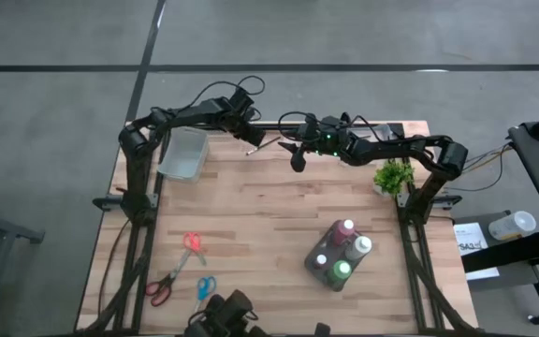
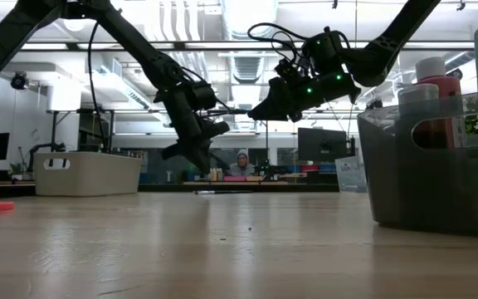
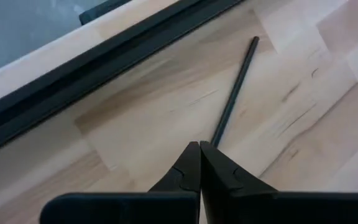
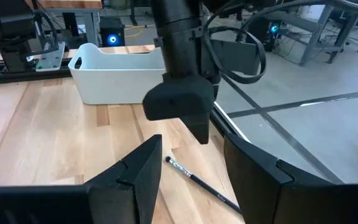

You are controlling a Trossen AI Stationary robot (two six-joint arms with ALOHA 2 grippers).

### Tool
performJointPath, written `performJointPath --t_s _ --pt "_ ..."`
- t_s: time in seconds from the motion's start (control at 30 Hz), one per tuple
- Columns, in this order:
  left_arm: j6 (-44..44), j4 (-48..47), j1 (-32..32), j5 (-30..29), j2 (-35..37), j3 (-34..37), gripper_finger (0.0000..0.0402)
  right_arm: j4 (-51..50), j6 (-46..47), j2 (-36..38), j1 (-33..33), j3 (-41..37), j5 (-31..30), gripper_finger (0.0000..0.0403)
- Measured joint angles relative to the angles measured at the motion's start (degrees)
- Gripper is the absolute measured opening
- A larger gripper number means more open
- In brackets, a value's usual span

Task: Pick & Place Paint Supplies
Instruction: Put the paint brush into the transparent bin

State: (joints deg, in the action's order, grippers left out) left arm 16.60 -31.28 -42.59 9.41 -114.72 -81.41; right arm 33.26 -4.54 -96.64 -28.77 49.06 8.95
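A thin dark paintbrush (image 3: pixel 235 87) lies on the wooden table near its far edge, also seen in the right wrist view (image 4: pixel 199 179). My left gripper (image 3: pixel 199 146) is shut and hangs just above the brush's near end (image 4: pixel 169 162); the right wrist view shows a gap between them. My right gripper (image 4: pixel 191 149) is open and hovers close by, to the right of the left gripper (image 1: pixel 251 139), fingers pointing at the brush. Several paint bottles with pale caps stand in a dark caddy (image 1: pixel 340 257) on the table's near right.
A white bin (image 1: pixel 183 154) sits at the far left, beside the left arm. A small green potted plant (image 1: pixel 393 176) stands at the right edge. Red and blue scissors (image 1: pixel 181 267) lie near left. Bare wood spans the table's middle. A dark rail (image 3: pixel 104 59) runs along the far edge.
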Motion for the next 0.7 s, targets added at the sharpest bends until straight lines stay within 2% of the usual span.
performJointPath --t_s 0.2,0.37,0.7 --pt "0.4 0.1 0.1 0.3 -4.2 -0.3 0.0000 0.0 -0.2 0.0 0.0 0.0 0.0 0.0170" --pt "0.4 -0.9 -0.3 4.1 -8.4 -3.0 0.0000 0.0 -0.2 0.0 0.0 0.0 0.0 0.0170" --pt "1.1 -1.8 1.0 4.7 -9.0 -3.7 0.0000 0.0 -0.3 0.0 0.0 0.0 0.0 0.0170"
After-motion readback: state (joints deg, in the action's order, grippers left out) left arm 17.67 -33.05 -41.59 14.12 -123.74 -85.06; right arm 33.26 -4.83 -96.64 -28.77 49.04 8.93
